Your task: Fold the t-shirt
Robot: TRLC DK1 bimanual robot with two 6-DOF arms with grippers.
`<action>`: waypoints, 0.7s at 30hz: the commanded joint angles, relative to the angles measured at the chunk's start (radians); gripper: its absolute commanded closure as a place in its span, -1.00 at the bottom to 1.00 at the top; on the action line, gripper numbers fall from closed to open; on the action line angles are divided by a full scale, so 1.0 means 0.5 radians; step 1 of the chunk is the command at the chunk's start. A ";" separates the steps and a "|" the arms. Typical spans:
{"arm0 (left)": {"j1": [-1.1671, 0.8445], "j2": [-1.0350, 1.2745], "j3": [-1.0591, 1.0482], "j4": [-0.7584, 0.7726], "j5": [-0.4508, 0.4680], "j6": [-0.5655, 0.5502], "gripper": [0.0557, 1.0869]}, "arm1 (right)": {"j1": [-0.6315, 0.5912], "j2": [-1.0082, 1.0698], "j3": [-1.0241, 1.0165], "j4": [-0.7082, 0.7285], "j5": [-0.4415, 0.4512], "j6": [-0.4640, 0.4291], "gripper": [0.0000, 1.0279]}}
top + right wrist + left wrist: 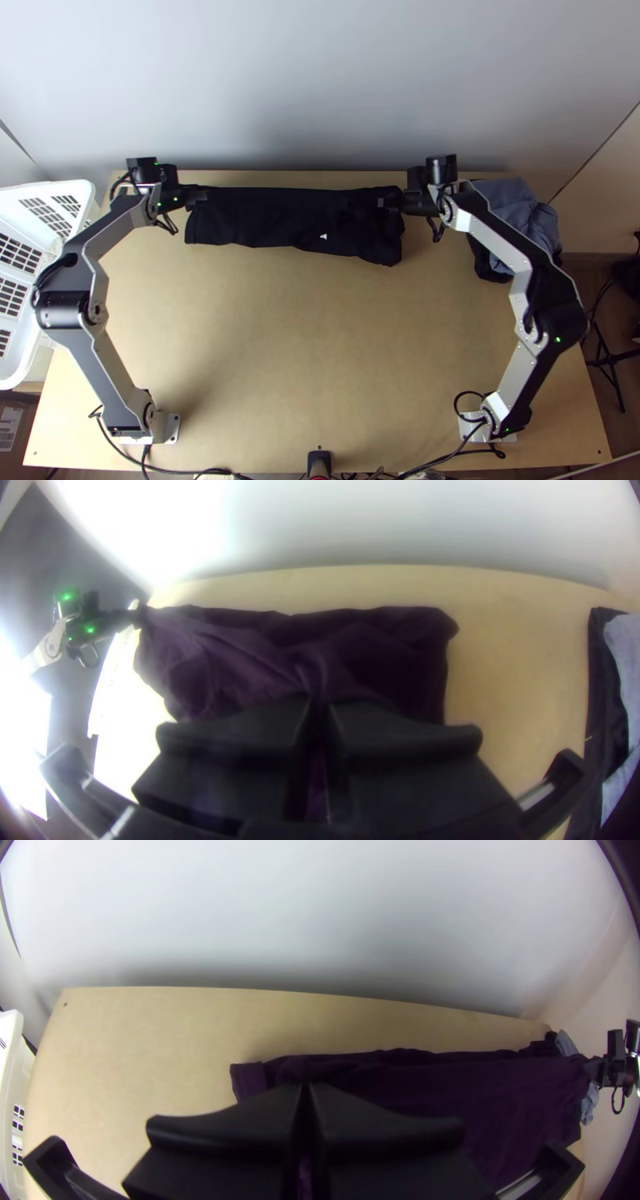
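At the far left, the white basket (80, 190) stands by the side of the desk (304, 344), its slotted wall behind the left arm (104, 352). That arm goes up from its base near the desk's near left corner and bends over toward the far edge. The left gripper (196, 198) is at the upper left corner of the shirt (272, 214), its jaws clenched on the dark cloth.

The shirt lies in a long, narrow band along the far edge of the desk, in front of the pale wall (320, 88). The band is deeper toward its right end, and its near edge slants slightly. A small white mark (323, 237) shows on the cloth, right of the middle. How many layers there are cannot be told.

At the right end of the band, the right gripper (386, 202) has its jaws closed on the shirt, and creases run toward them. The right arm (520, 280) bends back from there to its base near the near right corner. Behind and beside it, by the far right corner, blue-grey cloth (516, 210) lies bunched with dark cloth (486, 264). Off the right side stands a black tripod (613, 360).
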 commanded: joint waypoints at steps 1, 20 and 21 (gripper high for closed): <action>-0.046 0.209 0.146 -0.061 -0.035 0.041 0.92 | -0.038 0.179 0.007 0.117 0.049 -0.028 0.94; 0.040 0.142 0.373 -0.377 -0.069 -0.005 -0.87 | -0.127 0.038 -0.153 0.203 0.150 -0.022 -0.94; 0.056 0.111 0.358 -0.398 -0.069 -0.005 -0.87 | -0.120 -0.036 -0.174 0.190 0.150 -0.016 -0.93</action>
